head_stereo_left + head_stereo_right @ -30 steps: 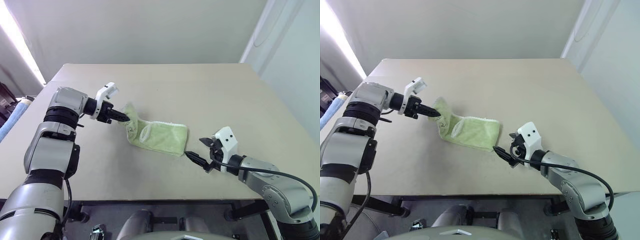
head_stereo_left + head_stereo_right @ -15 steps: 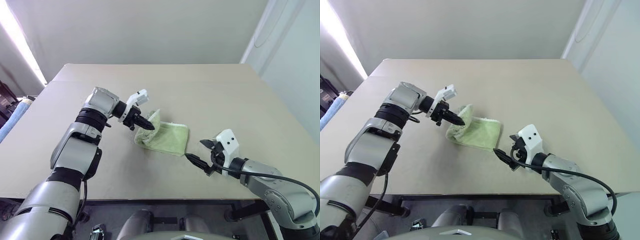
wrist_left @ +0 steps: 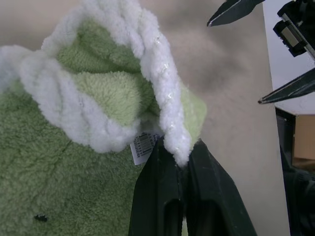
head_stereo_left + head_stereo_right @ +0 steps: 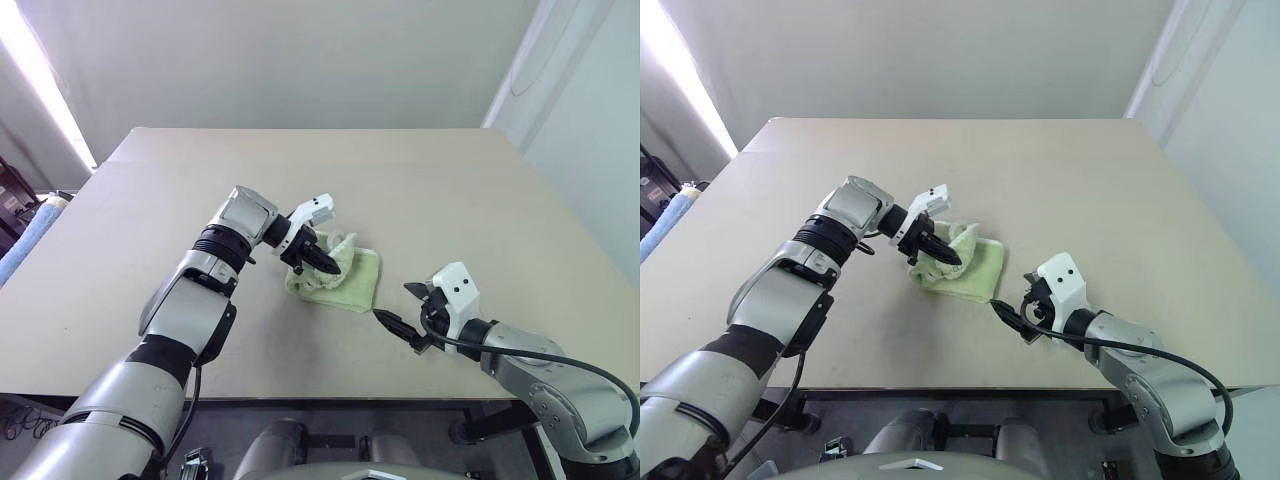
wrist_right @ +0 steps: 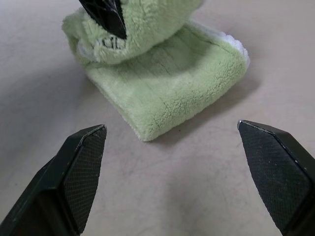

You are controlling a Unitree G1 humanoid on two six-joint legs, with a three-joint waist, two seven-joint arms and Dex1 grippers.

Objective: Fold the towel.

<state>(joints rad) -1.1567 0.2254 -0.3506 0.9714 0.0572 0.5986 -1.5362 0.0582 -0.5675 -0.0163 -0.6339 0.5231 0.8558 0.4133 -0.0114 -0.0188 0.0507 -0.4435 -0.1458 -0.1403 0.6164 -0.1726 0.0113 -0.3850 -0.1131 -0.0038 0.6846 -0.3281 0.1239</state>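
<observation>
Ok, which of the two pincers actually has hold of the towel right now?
The left pincer: its fingers are pinched shut on the white-edged rim of the towel. The right pincer stands wide open, apart from the towel.

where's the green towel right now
The towel lies near the middle of the table, one edge pinched and lifted by the left gripper, with the open right gripper just beside it.

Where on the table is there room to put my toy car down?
The table is bare along its far edge, behind the towel, and across its left side beyond the left arm. It is crowded in the middle, where the left gripper pinches the towel's edge, and near the front right, where the open right gripper waits beside it.
</observation>
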